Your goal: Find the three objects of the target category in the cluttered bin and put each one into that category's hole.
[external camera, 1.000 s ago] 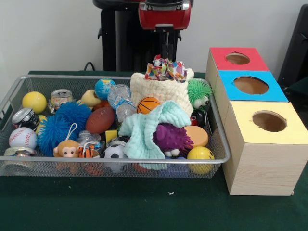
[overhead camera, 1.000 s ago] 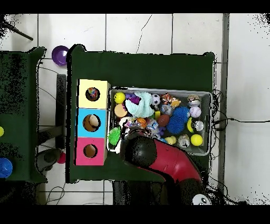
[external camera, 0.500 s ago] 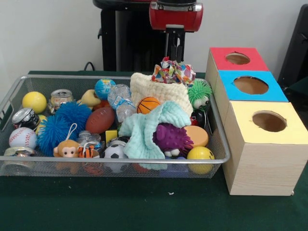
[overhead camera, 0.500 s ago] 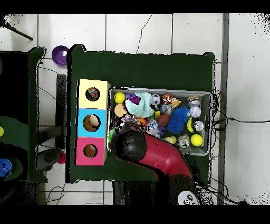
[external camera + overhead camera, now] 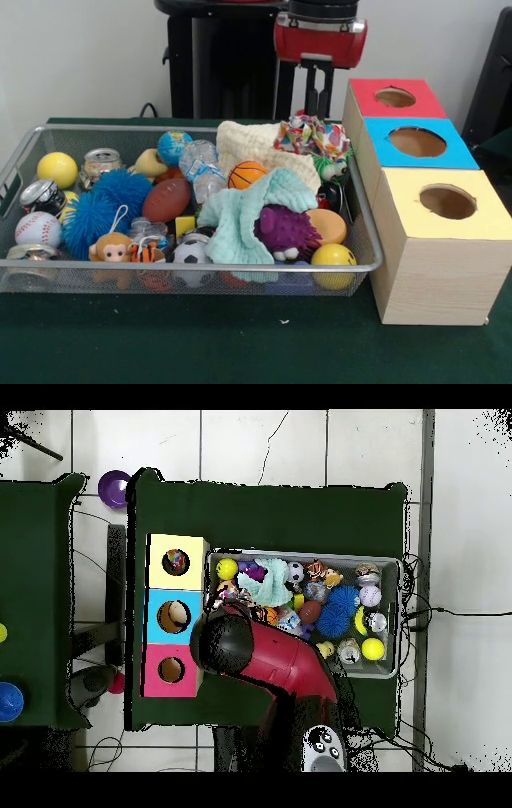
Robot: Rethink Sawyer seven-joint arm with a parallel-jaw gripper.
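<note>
While the gripper (image 5: 318,112) holds the crumpled wrapper (image 5: 313,134) above the bin's (image 5: 364,228) right rim beside the boxes (image 5: 416,142) — grip looks shallow — it could slip back into the clutter before reaching a hole.

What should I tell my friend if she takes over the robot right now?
Gripper: shut on the multicoloured crumpled cloth, lifted above the bin's box-side end, close to the red box.
Boxes: the overhead view shows something already inside the yellow box's hole and the blue box's hole; what they are is unclear.
In the bin: a cream cloth and a mint cloth lie among balls and toys.
Left: drop the carried cloth into its hole; which hole is unclear.
</note>
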